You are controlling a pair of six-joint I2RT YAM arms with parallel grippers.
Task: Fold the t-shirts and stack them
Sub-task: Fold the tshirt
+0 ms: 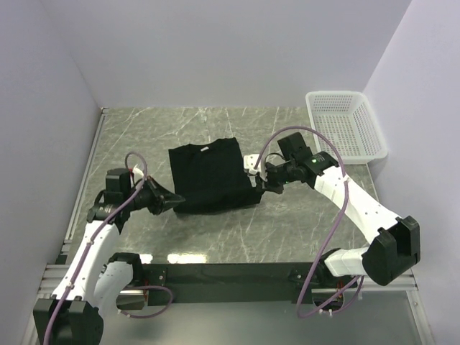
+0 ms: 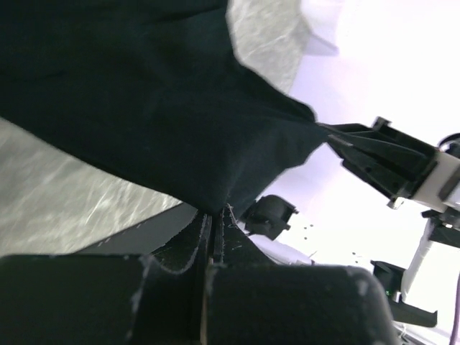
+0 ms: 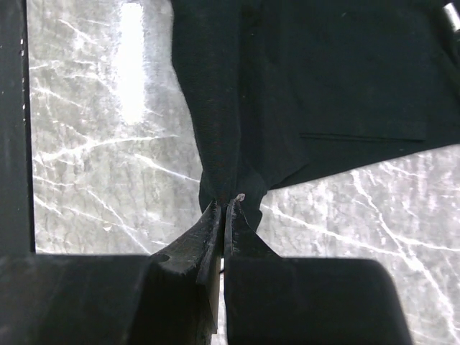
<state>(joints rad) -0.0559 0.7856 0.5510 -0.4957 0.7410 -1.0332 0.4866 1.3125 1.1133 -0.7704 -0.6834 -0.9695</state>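
Note:
A black t-shirt (image 1: pixel 208 175), partly folded, lies in the middle of the marble table with its white neck label at the far edge. My left gripper (image 1: pixel 176 202) is shut on the shirt's near left corner; in the left wrist view the cloth (image 2: pixel 144 100) runs up from the closed tips (image 2: pixel 215 213). My right gripper (image 1: pixel 260 184) is shut on the near right corner, and the right wrist view shows the black fabric (image 3: pixel 287 86) bunched into its tips (image 3: pixel 225 205). Both pinched corners are lifted slightly off the table.
A white plastic basket (image 1: pixel 345 123) stands at the back right against the wall. The table (image 1: pixel 287 230) is grey marble, walled on the left, back and right. A black rail (image 1: pixel 230 272) carrying the arm bases runs along the near edge.

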